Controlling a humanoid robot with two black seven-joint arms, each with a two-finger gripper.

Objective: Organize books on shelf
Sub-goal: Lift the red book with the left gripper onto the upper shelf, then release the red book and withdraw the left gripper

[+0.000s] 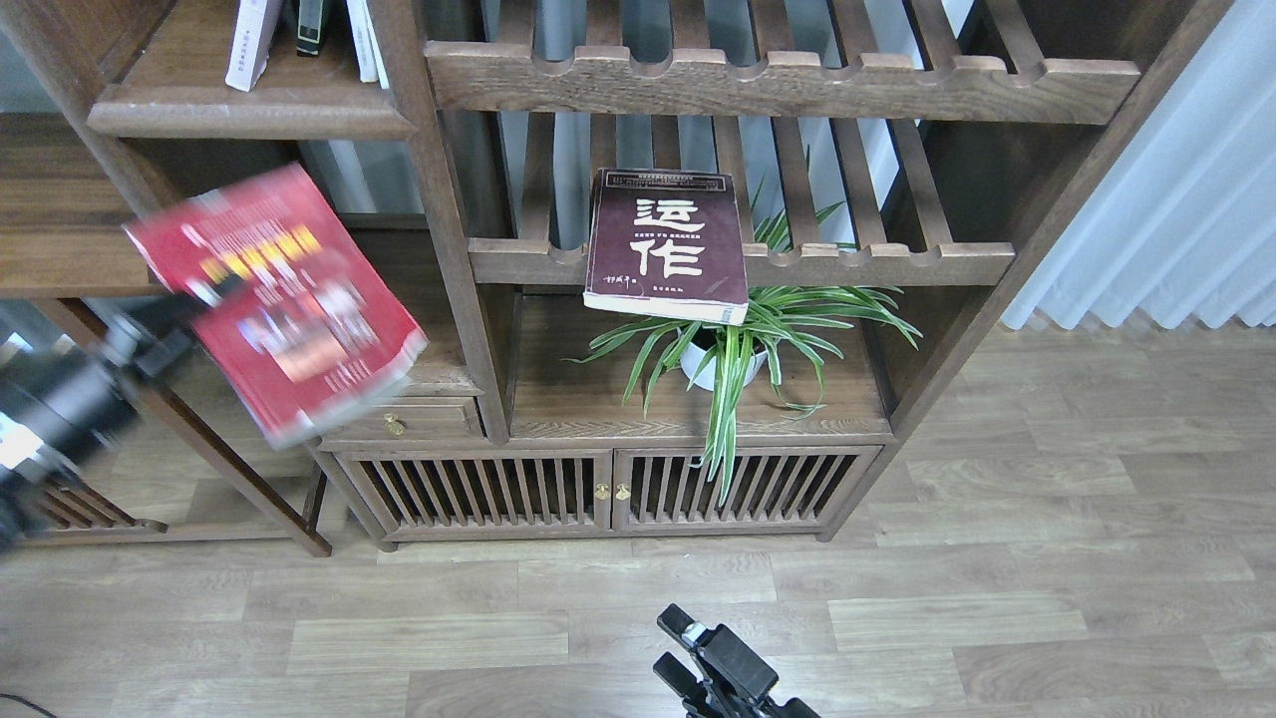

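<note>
The red book (pixel 289 309) with a yellow title is held up in the air at the left, blurred, in front of the bookcase's left bay. My left gripper (pixel 195 301) is shut on its left edge. My right gripper (pixel 674 650) is low at the bottom centre, open and empty, far from the red book. The dark maroon book (pixel 666 244) lies flat on a slatted rack in the middle. A white-lavender book (pixel 249 40) stands on the solid shelf (pixel 249 112) at the top left, beside other upright books.
A potted spider plant (pixel 738 344) stands on the board under the maroon book. Slatted racks (pixel 778 85) fill the middle bay. A small drawer (pixel 399 424) and slatted cabinet doors (pixel 608 489) sit low. A side table (pixel 60 249) is at the left. Wooden floor lies in front.
</note>
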